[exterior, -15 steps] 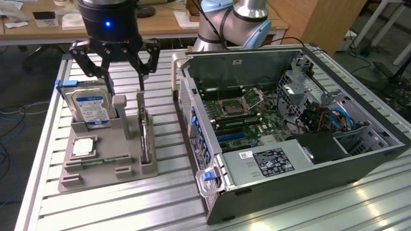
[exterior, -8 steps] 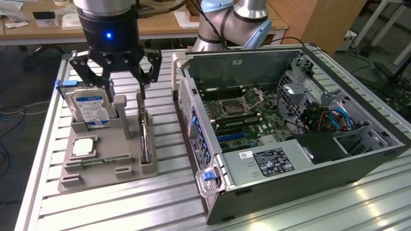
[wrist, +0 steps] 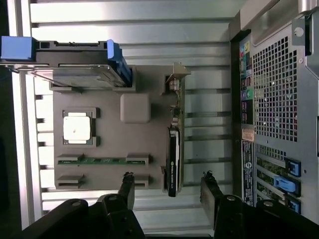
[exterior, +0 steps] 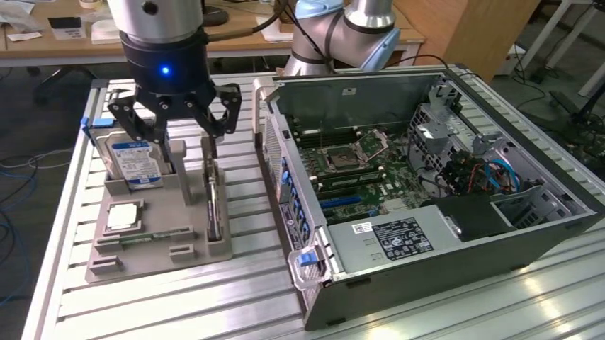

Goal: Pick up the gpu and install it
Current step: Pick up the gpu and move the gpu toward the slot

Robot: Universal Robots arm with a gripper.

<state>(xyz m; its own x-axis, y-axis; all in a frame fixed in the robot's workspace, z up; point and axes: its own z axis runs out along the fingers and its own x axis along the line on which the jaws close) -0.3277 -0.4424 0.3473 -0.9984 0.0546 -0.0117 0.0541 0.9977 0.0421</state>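
Observation:
The gpu (exterior: pixel 214 207) stands on edge in the grey holder (exterior: pixel 180 212) on the table, a thin dark card with a brownish edge. In the wrist view the gpu (wrist: pixel 173 159) runs along the holder's (wrist: pixel 109 144) side nearest the computer case. My gripper (exterior: pixel 192 147) hangs open above the holder, well above the card's near half. In the wrist view the gripper (wrist: pixel 168 177) has one black finger on each side of the card's line and holds nothing. The fingers do not touch the card.
The holder also carries a silver hard drive (exterior: pixel 132 159) with a blue-white label, a square silver chip (exterior: pixel 123 216) and a green memory stick (exterior: pixel 142 239). The open computer case (exterior: pixel 426 205) lies at the exterior view's right, its motherboard (exterior: pixel 355 163) exposed. The table is slatted aluminium.

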